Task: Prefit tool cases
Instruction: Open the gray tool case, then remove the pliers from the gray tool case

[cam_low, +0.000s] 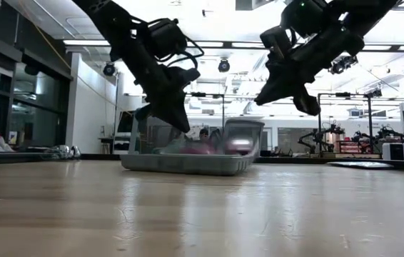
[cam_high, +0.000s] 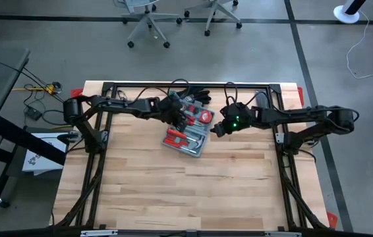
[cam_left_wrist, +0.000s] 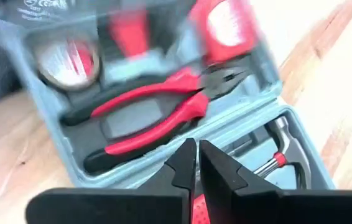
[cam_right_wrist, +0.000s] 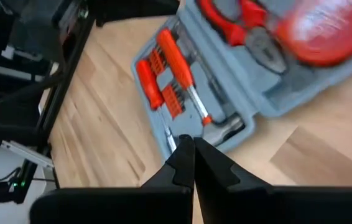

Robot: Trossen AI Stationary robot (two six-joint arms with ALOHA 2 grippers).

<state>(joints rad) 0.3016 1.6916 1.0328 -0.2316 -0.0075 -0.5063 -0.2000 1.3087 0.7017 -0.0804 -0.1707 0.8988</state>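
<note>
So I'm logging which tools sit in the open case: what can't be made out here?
- High view: the left gripper covers part of the tool case; tools too small to name.
- Low view: case wall hides the recesses.
- Left wrist view: round item and top row blurred.
- Right wrist view: red object blurred, cut off by the edge.

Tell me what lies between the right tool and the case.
Nothing: in the low view the right tool, shut, hangs above the open case with only air between. The high view shows no object there either.
</note>
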